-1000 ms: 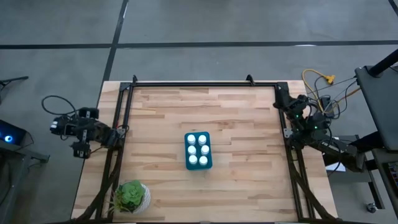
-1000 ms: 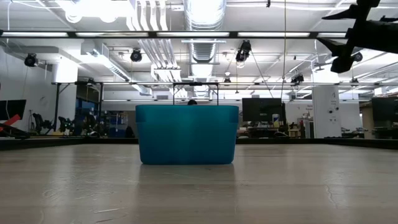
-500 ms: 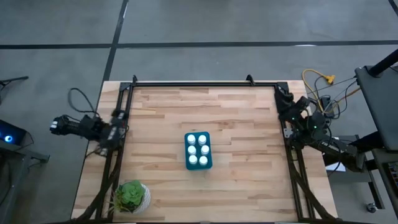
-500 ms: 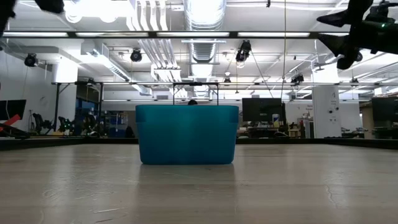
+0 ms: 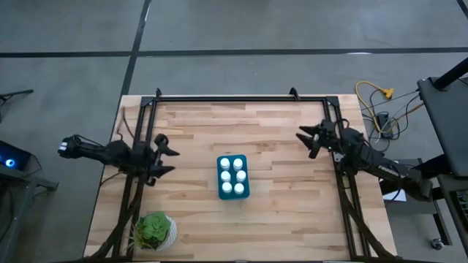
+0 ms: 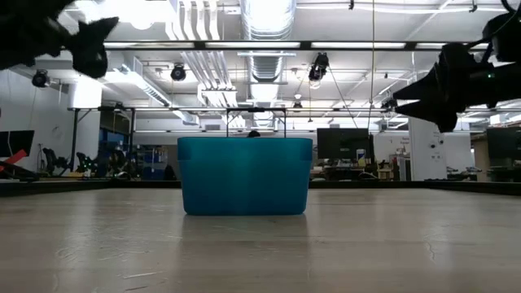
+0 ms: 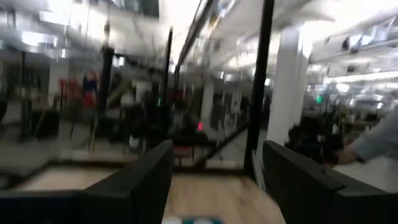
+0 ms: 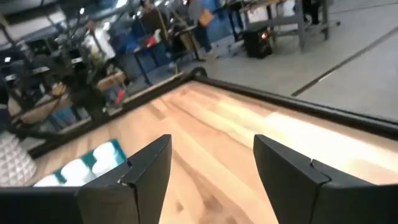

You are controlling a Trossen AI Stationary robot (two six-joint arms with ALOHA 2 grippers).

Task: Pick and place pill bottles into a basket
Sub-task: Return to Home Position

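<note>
The teal basket [image 5: 233, 176] stands on the wooden table near its middle; it also shows in the low view [image 6: 244, 175]. Several white-capped pill bottles [image 5: 232, 174] stand upright inside it, in two rows. My left gripper [image 5: 164, 154] is open and empty above the table, left of the basket. My right gripper [image 5: 308, 142] is open and empty, right of the basket and a little farther back. In the right wrist view the basket with its bottles [image 8: 93, 162] shows beyond the open fingers [image 8: 146, 171]. The left wrist view shows only the basket's top edge [image 7: 199, 220].
A round white pot with a green plant [image 5: 155, 231] stands at the table's near left corner. A black frame [image 5: 234, 98] runs along the far edge and both sides. Bare wood [image 5: 278, 212] lies around the basket. People and furniture show in the room beyond.
Both arms have swung in from the table's side edges over the tabletop toward the basket: the left gripper from beyond the left edge, the right gripper from the right edge. Both have come lower in the low view. The basket and bottles have stayed still.
</note>
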